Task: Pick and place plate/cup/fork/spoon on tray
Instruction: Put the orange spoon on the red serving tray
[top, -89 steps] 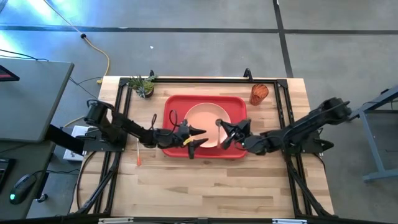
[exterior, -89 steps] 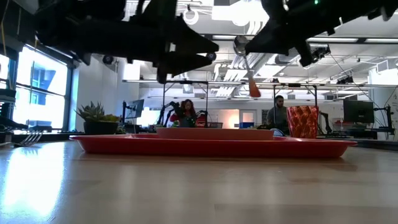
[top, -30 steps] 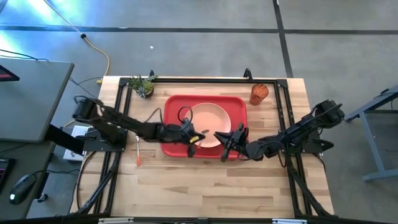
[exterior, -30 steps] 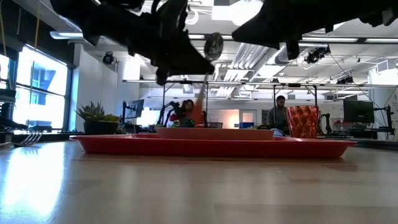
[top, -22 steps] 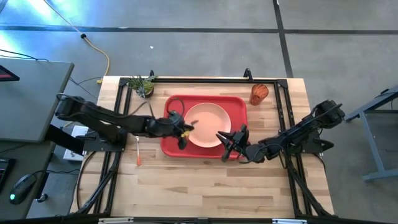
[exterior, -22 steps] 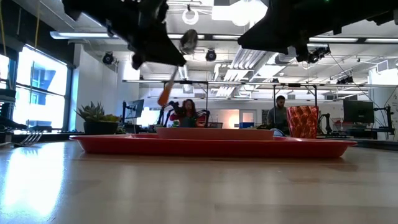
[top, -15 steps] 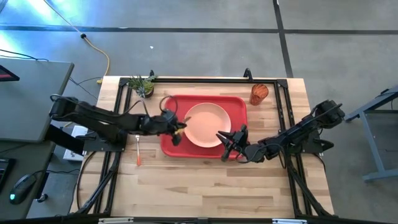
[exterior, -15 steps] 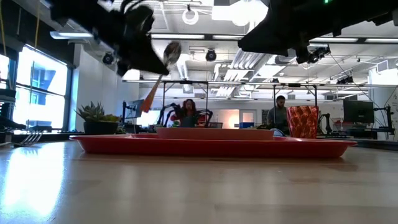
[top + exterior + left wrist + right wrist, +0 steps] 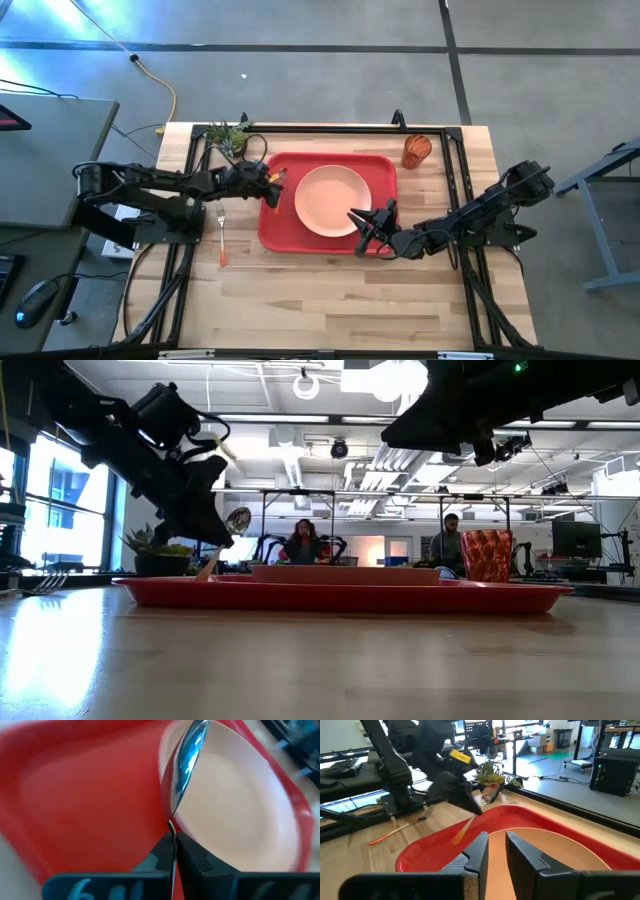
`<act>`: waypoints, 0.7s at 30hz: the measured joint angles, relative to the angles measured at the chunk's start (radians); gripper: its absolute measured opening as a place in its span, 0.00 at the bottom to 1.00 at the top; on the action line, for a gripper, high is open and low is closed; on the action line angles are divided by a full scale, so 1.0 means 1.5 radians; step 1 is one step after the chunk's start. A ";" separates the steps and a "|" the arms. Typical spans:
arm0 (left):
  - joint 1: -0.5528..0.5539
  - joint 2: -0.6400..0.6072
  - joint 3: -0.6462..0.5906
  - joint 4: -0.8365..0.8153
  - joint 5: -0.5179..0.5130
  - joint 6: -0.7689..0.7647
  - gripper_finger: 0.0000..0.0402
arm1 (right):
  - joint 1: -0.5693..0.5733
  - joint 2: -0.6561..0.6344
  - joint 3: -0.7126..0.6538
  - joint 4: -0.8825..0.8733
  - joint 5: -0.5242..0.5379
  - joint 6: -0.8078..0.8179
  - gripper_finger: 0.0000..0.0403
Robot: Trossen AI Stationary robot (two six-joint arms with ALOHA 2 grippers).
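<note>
The peach plate (image 9: 333, 200) lies on the red tray (image 9: 380, 170). My left gripper (image 9: 270, 181) hangs over the tray's left part, shut on the spoon (image 9: 186, 760); the silver bowl sticks out ahead of the fingers. The orange handle (image 9: 208, 570) slants down to the tray; whether its end touches, I cannot tell. The fork (image 9: 221, 238) lies flat on the table left of the tray. The ribbed cup (image 9: 416, 150) stands on the table beyond the tray's far right corner. My right gripper (image 9: 360, 228) hovers over the tray's near edge, open by a narrow gap, nothing in it. My left gripper pinches the spoon's thin neck (image 9: 171, 827) just behind the bowl, between its two fingers. The fingers come slanting down from the table's left. The spoon sits tilted, bowl (image 9: 237, 520) up and handle lower toward the tray's left part.
A small potted plant (image 9: 230, 138) stands at the table's far left, close behind my left arm. Black frame rails run along the far, left and right sides of the table. People sit in the room beyond the far edge. Bare wood spreads along the near side.
My left gripper has shut on the spoon above the plate and carried it toward the table's left edge and down. The spoon has come from high above the tray to just over its left part, handle pointing down.
</note>
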 joint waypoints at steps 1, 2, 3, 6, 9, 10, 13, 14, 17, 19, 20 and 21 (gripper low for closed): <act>0.003 0.006 0.000 0.000 -0.015 0.002 0.01 | 0.000 0.000 0.000 -0.001 0.000 0.000 0.15; 0.004 0.011 0.000 -0.002 -0.029 0.002 0.02 | 0.000 0.000 0.000 -0.002 0.000 0.000 0.15; 0.006 0.017 0.000 -0.007 -0.037 0.002 0.03 | 0.000 0.000 0.000 -0.003 -0.001 0.000 0.15; 0.010 0.035 0.000 -0.008 -0.039 -0.005 0.05 | 0.000 0.000 0.000 -0.011 -0.001 0.000 0.15; 0.010 0.056 0.000 0.000 -0.040 -0.019 0.06 | 0.000 0.000 0.000 -0.017 -0.002 0.000 0.15; 0.010 0.065 0.000 0.003 -0.040 -0.028 0.06 | 0.000 0.000 0.000 -0.017 -0.002 0.000 0.15; 0.010 0.090 0.000 0.007 -0.042 -0.052 0.06 | 0.000 0.000 0.000 -0.017 -0.002 0.000 0.15; 0.010 0.099 0.000 0.007 -0.042 -0.058 0.05 | 0.000 0.000 0.000 -0.017 -0.002 0.000 0.15; 0.008 0.121 0.000 0.007 -0.042 -0.076 0.05 | 0.000 0.000 0.000 -0.017 -0.002 -0.001 0.15; 0.003 0.132 0.000 0.007 -0.043 -0.081 0.05 | 0.000 0.000 0.000 -0.017 -0.002 -0.001 0.15; 0.000 0.135 0.000 0.008 -0.043 -0.081 0.05 | 0.000 0.000 0.000 -0.018 -0.002 -0.001 0.15; -0.003 0.136 0.000 0.008 -0.041 -0.081 0.05 | 0.000 0.000 0.000 -0.019 -0.002 -0.001 0.15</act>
